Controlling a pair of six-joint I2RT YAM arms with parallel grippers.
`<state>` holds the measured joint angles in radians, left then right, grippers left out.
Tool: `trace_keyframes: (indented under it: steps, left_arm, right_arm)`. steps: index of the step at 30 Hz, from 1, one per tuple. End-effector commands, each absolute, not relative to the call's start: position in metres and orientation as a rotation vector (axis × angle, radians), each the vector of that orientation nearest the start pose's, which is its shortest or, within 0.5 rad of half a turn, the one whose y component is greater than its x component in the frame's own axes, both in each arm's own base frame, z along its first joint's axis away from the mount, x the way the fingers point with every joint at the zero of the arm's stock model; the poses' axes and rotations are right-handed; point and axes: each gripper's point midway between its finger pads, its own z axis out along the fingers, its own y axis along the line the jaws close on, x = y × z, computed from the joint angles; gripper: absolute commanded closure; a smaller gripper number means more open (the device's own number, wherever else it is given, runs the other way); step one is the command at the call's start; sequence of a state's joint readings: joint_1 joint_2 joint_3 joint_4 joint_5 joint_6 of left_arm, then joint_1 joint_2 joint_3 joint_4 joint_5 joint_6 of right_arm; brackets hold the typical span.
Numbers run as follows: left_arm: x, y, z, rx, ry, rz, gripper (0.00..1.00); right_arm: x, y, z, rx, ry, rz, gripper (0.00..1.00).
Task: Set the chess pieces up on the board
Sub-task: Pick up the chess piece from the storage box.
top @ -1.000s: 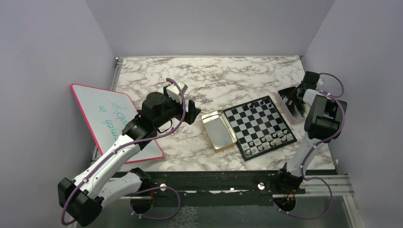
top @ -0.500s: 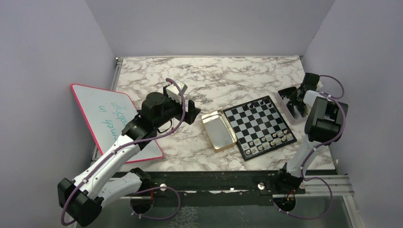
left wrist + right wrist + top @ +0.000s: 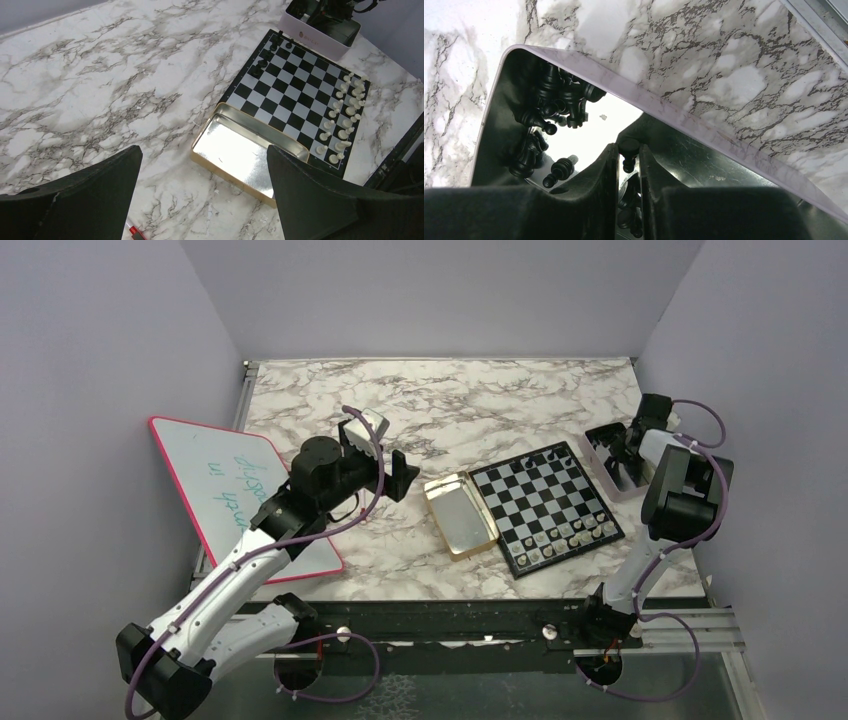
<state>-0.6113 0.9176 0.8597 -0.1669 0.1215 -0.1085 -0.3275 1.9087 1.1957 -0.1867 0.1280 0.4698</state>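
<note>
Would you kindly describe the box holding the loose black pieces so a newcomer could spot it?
Find the chessboard on the marble table's right side. Beyond its far right edge sits a pale box, where the right pincer pinches a black piece. Unlike the empty gold tin left of the board, it holds black chessmen.

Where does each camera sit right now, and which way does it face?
Top external: above and behind the arm bases, looking down on the marble table; both arms show, left gripper and right gripper.
Left wrist: on the left arm, facing down across the gold tin toward the board; its open fingers frame the bottom.
Right wrist: looks down into the box of black pieces; its fingers pinch a black piece.
Shared: top and left wrist both show gold tin, board, box.
</note>
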Motion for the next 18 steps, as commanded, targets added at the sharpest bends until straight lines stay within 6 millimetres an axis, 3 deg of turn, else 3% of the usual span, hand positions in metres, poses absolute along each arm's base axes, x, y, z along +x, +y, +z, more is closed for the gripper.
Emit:
trace_keyframes:
  steps: [1,18]
  left_arm:
    - [0.264,-0.211,0.276,0.528,1.740,-0.589,0.05]
    - [0.263,-0.207,0.282,0.508,1.710,-0.581,0.05]
  right_arm:
    - [0.414,-0.156,0.015,1.037,2.343,-0.173,0.78]
    - [0.409,-0.155,-0.003,1.042,2.428,-0.196,0.72]
